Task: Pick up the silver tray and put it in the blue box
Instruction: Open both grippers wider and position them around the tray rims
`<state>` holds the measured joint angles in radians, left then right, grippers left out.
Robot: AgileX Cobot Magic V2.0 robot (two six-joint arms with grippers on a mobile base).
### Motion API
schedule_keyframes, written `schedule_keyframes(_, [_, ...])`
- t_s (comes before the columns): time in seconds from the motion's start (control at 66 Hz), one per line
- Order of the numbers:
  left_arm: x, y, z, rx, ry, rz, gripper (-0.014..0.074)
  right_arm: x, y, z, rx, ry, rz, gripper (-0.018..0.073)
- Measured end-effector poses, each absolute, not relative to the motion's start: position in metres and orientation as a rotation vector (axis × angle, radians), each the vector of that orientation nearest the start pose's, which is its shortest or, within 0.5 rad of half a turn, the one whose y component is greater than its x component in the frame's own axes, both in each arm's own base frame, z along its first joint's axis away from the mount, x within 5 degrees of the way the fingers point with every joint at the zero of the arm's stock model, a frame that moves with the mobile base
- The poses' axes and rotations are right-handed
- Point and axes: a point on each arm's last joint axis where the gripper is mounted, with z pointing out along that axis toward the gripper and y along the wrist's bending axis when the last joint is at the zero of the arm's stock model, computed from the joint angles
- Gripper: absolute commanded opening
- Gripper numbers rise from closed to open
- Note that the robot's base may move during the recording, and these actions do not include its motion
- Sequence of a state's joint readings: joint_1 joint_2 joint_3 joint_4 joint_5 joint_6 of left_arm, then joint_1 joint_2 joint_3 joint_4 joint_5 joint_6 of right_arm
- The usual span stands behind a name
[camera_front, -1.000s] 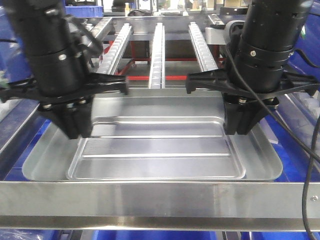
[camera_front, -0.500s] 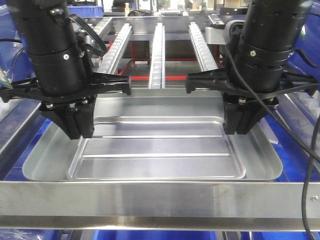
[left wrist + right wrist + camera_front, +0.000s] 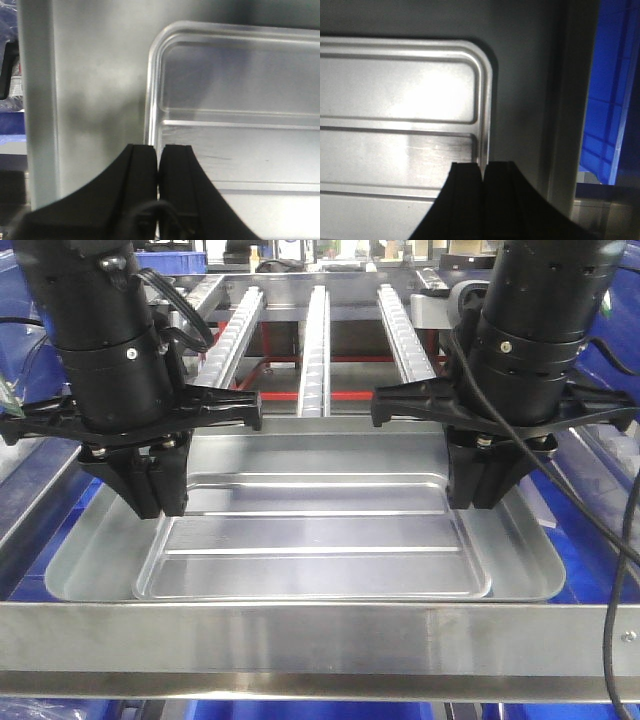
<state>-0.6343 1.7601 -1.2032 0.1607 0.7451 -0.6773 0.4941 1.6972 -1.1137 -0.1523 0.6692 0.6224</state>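
Rails behind; left hand, right hand pinch tray.

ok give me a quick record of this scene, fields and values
object: large shallow rectangular silver metal tray, lying flat between both arms
left gripper: shut on the tray's left inner ridge
right gripper: shut on its right inner ridge
blue plastic box: only a part shows, right of the tray
placement: cannot tell whether tray sits in box

We note steel frame bar across front, roller rails behind; silver tray level between, blue box showing past tray corners.
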Motion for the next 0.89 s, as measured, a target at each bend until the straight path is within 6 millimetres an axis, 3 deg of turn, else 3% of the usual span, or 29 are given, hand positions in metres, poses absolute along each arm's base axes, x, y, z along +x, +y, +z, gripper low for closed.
schedule_keyframes(0.439, [0.2954,-0.2008,0.2152,0.124,2.75,-0.109,0.0,0.3033,0.1535,0.2146,0.04,2.744,0.148,0.0057])
schedule_keyframes(0.485, [0.2952,-0.201,0.2151,0.121,2.752,-0.113,0.0034,0.3032,0.1534,0.2146,0.04,2.746,0.147,0.0057])
schedule_keyframes(0.667, [0.2941,-0.2005,0.2146,0.113,2.766,-0.108,0.031,0.303,0.1533,0.2145,0.04,2.747,0.145,0.0059])
schedule_keyframes(0.727, [0.2935,-0.1999,0.2143,0.112,2.774,-0.099,0.0318,0.3028,0.1531,0.2144,0.041,2.75,0.143,0.0065])
schedule_keyframes(0.788, [0.2927,-0.1991,0.214,0.111,2.784,-0.088,0.0318,0.3026,0.153,0.2143,0.041,2.753,0.141,0.0104])
schedule_keyframes(0.894, [0.292,-0.1985,0.2137,0.11,2.793,-0.078,0.0318,0.3026,0.153,0.2143,0.041,2.753,0.141,0.0267])
